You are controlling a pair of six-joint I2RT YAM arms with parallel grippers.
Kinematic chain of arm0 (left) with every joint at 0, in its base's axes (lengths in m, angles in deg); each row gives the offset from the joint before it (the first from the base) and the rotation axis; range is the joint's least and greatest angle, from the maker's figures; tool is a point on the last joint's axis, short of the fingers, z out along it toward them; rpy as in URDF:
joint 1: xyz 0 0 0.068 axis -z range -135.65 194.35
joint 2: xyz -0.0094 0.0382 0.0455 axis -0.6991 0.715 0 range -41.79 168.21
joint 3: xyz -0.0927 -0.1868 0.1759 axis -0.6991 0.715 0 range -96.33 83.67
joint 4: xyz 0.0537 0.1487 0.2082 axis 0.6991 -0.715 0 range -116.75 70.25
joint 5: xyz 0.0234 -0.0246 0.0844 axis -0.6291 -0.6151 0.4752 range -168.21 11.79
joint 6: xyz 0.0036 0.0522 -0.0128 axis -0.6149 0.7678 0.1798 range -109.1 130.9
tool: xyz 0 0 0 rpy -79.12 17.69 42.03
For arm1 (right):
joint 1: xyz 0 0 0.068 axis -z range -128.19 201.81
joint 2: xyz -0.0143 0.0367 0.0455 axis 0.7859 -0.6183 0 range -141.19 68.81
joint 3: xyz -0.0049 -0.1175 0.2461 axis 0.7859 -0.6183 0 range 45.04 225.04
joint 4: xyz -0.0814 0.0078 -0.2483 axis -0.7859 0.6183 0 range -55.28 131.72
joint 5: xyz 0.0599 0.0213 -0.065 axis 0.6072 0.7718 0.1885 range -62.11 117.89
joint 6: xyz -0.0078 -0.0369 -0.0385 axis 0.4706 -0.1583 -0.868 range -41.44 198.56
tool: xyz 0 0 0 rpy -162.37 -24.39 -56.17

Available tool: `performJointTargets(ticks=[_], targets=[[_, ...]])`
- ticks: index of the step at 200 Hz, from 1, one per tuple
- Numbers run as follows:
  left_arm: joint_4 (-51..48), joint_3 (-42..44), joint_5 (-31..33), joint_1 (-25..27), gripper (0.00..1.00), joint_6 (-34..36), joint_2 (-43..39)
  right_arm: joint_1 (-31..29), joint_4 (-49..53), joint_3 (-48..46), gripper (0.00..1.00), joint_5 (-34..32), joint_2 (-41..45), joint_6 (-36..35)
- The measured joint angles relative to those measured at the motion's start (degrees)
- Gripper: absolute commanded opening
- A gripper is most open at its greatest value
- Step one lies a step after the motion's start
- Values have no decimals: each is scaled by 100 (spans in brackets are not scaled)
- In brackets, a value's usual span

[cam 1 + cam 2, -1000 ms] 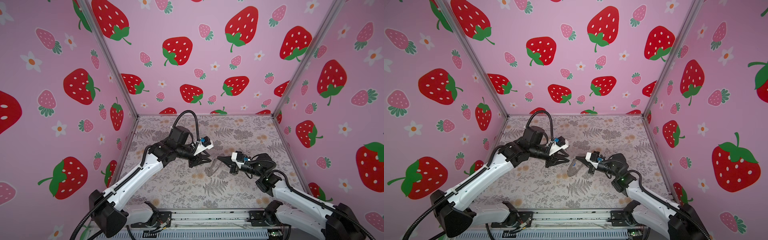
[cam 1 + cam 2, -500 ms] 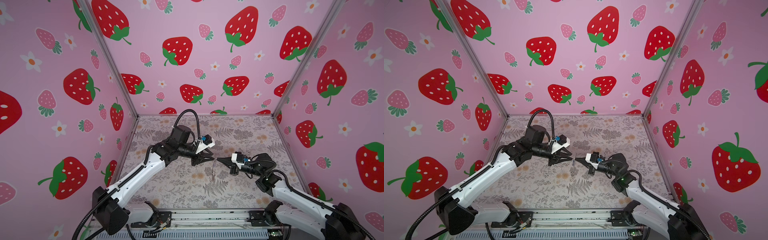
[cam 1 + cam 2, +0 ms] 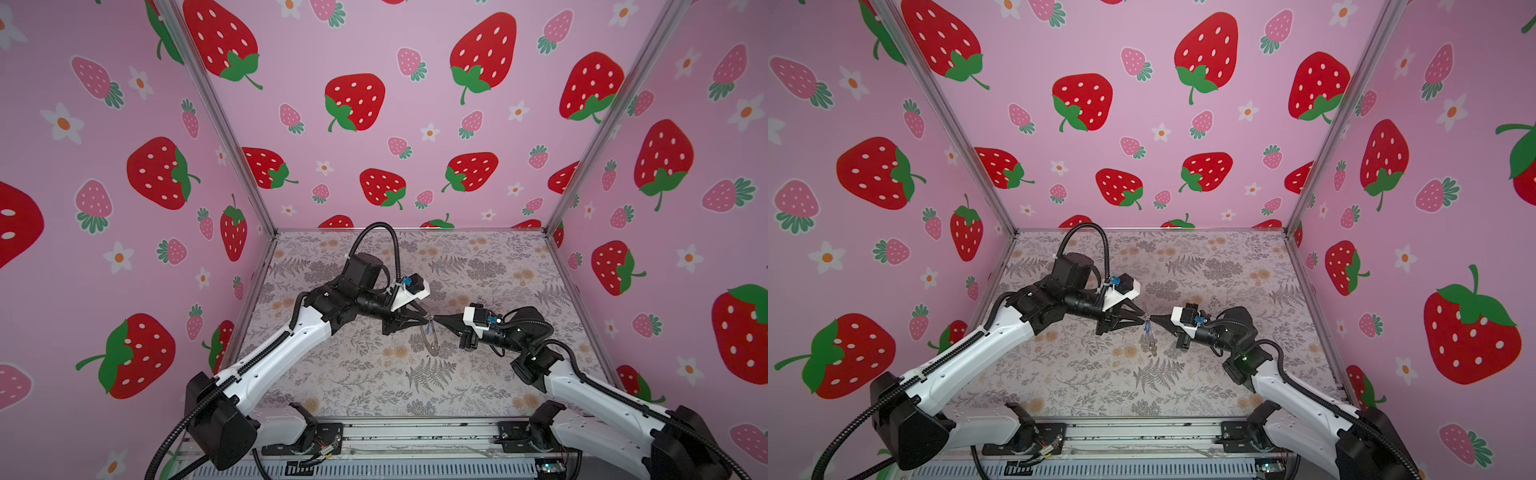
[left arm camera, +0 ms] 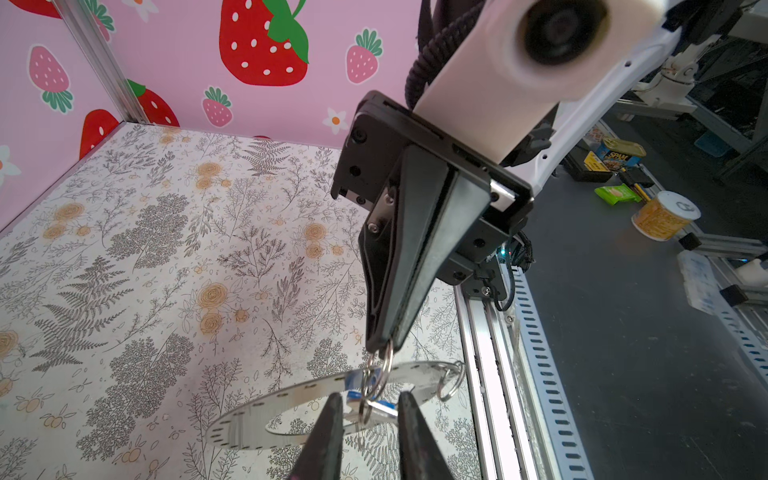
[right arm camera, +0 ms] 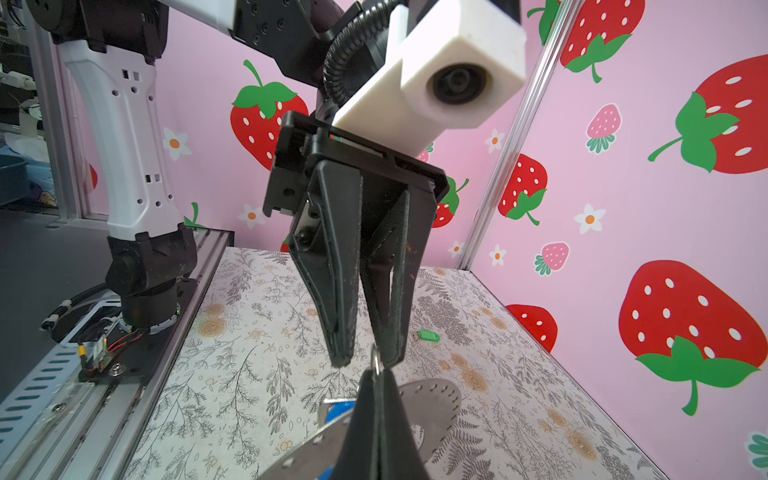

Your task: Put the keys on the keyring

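The keyring (image 4: 241, 424), a flat grey perforated metal ring, hangs in the air over the floral table, edge-on in both top views (image 3: 430, 343). My right gripper (image 5: 376, 374) is shut on a small wire split ring (image 4: 384, 365) linked to it. The blue-headed key (image 4: 380, 409) hangs at that split ring, between the fingers of my left gripper (image 4: 369, 401), whose jaws stand narrowly apart on either side of it. The two gripper tips almost meet (image 3: 424, 321) (image 3: 435, 319). The green-headed key (image 5: 428, 336) lies on the table beyond the left gripper.
A second small split ring (image 4: 451, 380) hangs at the keyring's edge. Pink strawberry walls (image 3: 415, 124) close the back and both sides. An aluminium rail (image 4: 486, 374) runs along the table's front edge, with cans and packets (image 4: 660, 216) on the floor outside.
My left gripper has edged slightly right towards the right gripper's tip, and its jaws have narrowed. The keyring has swung from face-on to edge-on. The right arm has hardly moved.
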Motion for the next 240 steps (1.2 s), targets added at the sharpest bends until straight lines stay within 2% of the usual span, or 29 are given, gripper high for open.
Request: performJointTargets(ticks=[52, 88, 107, 112, 117, 135, 150, 179, 240], targets=[[0, 0, 2, 76, 20, 66, 0, 0, -81, 11, 0, 48, -61, 59], [0, 0, 9, 125, 13, 151, 2, 0, -116, 11, 0, 105, -70, 83], [-7, 0, 20, 129, 7, 184, 2, 0, -122, 11, 0, 131, -70, 103], [-7, 0, 35, 131, 1, 208, 2, 0, -122, 11, 0, 136, -72, 111], [4, 0, 61, 136, 0, 262, 2, 0, -122, 11, 0, 142, -72, 140], [-15, -2, 131, 153, 0, 326, 2, 0, -111, 11, 17, 140, -76, 199], [-195, -66, 210, 190, 0, 345, 26, 0, -96, 15, 23, 46, -68, 98], [-981, -605, 769, 352, 0, 557, 267, 0, 317, 37, 25, -251, 149, -243], [-2745, -2341, 2133, 815, 0, 745, 1027, 0, 1270, 389, 23, -518, 313, -966]])
